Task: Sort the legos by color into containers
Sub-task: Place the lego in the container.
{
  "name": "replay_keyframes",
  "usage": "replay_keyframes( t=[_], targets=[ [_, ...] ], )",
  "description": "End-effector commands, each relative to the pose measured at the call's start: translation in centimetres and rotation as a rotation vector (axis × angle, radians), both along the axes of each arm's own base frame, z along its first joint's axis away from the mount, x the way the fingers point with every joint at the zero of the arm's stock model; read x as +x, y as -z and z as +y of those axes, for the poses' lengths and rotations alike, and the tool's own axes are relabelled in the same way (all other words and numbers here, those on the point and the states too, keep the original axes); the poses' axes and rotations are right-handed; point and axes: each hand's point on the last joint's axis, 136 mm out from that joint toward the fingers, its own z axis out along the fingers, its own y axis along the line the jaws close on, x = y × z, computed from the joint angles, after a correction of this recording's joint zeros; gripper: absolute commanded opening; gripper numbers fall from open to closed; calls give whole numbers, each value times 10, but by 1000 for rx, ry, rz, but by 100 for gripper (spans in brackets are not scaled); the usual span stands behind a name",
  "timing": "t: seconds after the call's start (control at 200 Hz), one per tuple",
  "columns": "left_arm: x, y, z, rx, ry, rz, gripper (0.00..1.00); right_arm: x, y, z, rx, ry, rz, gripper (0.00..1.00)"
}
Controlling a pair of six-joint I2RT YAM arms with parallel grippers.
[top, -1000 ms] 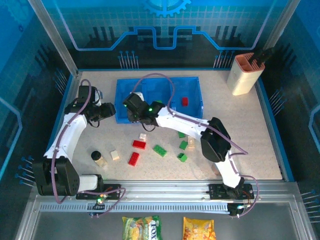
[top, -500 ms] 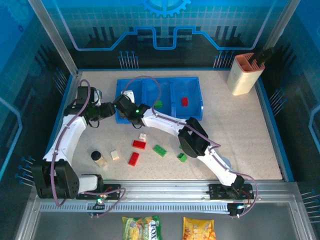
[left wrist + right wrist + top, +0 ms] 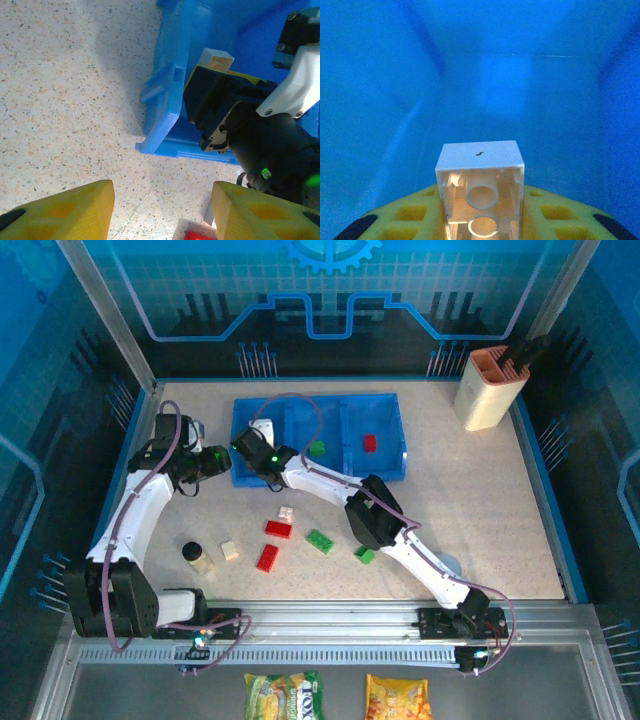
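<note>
The right end effector (image 3: 257, 437) pinches a cream brick (image 3: 481, 165) over the left compartment of the tray (image 3: 390, 400), near its left wall. Released here, it should drop inside that compartment. The left end effector (image 3: 161, 212), jaws apart and empty, hovers just beside: a collision risk.

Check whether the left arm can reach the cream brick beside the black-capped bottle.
Probably yes: the left gripper is open, the cream brick lies on bare table on that arm's side, and the right arm is over the tray. The bottle nearby might get nudged.
</note>
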Motion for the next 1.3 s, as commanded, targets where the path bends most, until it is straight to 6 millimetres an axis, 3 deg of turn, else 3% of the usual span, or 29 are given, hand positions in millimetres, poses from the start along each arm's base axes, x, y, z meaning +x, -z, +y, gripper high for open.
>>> replay_keyframes(
  t=[0.0,0.235,0.475,0.765,1.016,1.036,1.046,1.066,1.296],
  targets=[
    [-2,-5,-1,-22,0,-26,55,10,6,-5,7,43,-6,36],
    [-2,-6,0,-22,-1,-26,55,12,-1,-9,11,60,-16,52],
    [-2,-5,-2,-29,4,-21,55,11,-45,-6,32,40,-72,52],
    [-2,1,-4,-34,18,4,55,-10,-90,-7,26,-16,-87,52],
    [-2,10,-6,-41,32,42,55,-36,-111,-26,13,-70,-37,50],
    [-2,11,-6,-41,34,46,55,-38,-104,-27,0,-78,-24,50],
    [-2,11,-6,-41,35,48,55,-40,-116,-29,12,-81,-33,50],
    [-2,12,-6,-41,34,53,55,-42,-120,-32,12,-87,-33,50],
    [-5,15,-10,-47,42,88,54,-76,-127,-70,-22,-134,29,49]
  ],
)
